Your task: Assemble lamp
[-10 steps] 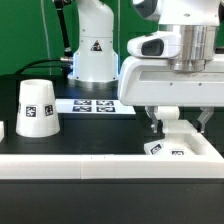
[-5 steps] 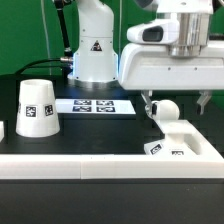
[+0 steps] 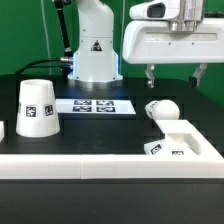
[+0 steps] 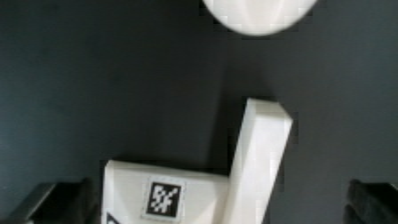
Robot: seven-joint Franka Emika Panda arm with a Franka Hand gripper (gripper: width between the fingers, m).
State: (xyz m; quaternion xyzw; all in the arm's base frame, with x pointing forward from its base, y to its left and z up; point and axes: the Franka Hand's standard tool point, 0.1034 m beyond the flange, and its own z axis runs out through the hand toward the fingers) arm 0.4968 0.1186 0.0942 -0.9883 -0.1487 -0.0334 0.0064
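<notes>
The lamp base point(image 3: 180, 142) is a flat white stepped square with tags, at the exterior view's right by the front rail. The ball-shaped bulb point(image 3: 162, 111) lies on the table just behind it. The tapered shade point(image 3: 37, 108) stands upright on the table at the exterior view's left. My gripper point(image 3: 175, 76) hangs open and empty well above the bulb, with both fingers apart. In the wrist view the bulb point(image 4: 260, 14) and the base point(image 4: 178, 190) show between the dark fingertips point(image 4: 50, 203).
The marker board point(image 3: 95, 104) lies flat on the black table behind the base. A white rail point(image 3: 70, 166) runs along the front. The robot's white pedestal point(image 3: 92, 50) stands at the back.
My gripper has let go of the bulb and moved away, rising a little. The bulb lies on the table behind the base.
</notes>
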